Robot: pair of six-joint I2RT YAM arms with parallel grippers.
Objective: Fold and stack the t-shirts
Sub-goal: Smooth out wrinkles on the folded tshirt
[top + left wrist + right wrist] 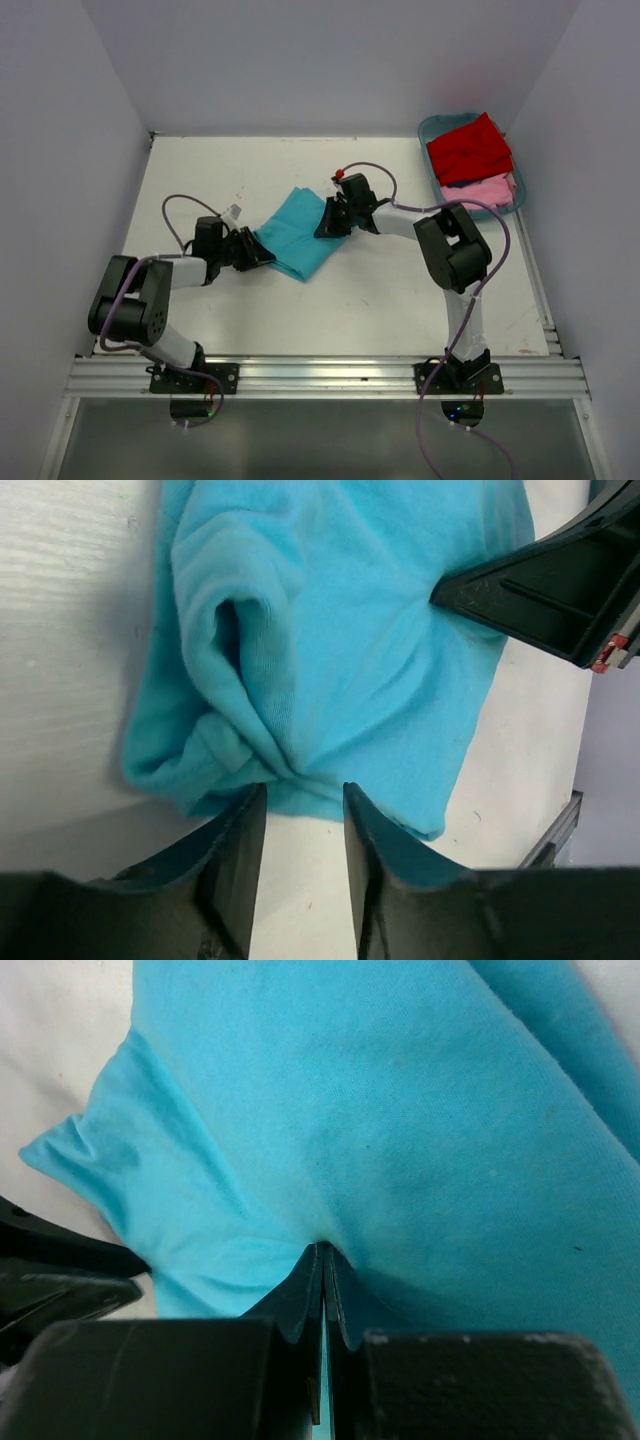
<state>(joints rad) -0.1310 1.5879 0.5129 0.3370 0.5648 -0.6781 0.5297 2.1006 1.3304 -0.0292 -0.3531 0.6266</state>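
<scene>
A turquoise t-shirt lies folded into a broad, rough rectangle on the white table, between my two grippers. My left gripper is at the shirt's near-left end. In the left wrist view its fingertips stand a little apart at the bunched hem, with bare table between them. My right gripper is at the shirt's far-right edge, and in the right wrist view it is shut on a pinch of the turquoise cloth. A red t-shirt and a pale pink t-shirt lie in the tub.
A teal plastic tub sits at the table's back right corner. Walls close in the table on the left, back and right. A metal rail carrying both arm bases runs along the near edge.
</scene>
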